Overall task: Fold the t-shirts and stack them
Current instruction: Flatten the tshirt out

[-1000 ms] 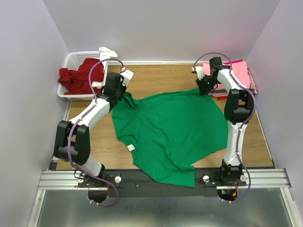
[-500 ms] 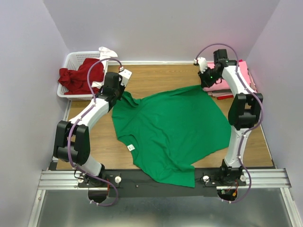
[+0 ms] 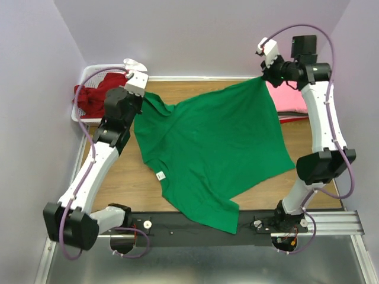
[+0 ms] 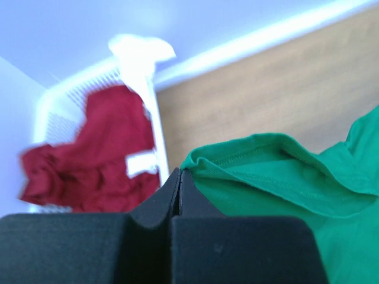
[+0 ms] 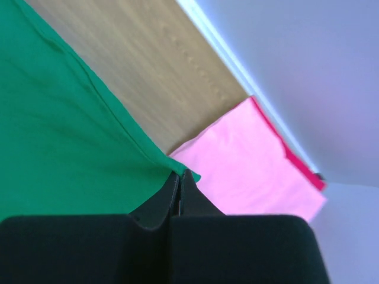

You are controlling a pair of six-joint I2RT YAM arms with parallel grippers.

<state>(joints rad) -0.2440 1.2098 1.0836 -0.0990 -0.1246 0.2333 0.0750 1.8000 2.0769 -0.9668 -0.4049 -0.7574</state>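
We see the wooden worktop (image 3: 118, 177) with the green t-shirt (image 3: 213, 154) spread across most of it, its near hem hanging over the front edge. At the far left corner a white basket (image 3: 89, 74) holds a crumpled dark red t-shirt (image 3: 95, 97). At the far right lie folded pink t-shirts (image 3: 290, 97). We find the left tool (image 4: 179, 176) pressed together on the green t-shirt's far left edge. The right tool (image 5: 179, 176) is clamped on its far right corner, held above the worktop.
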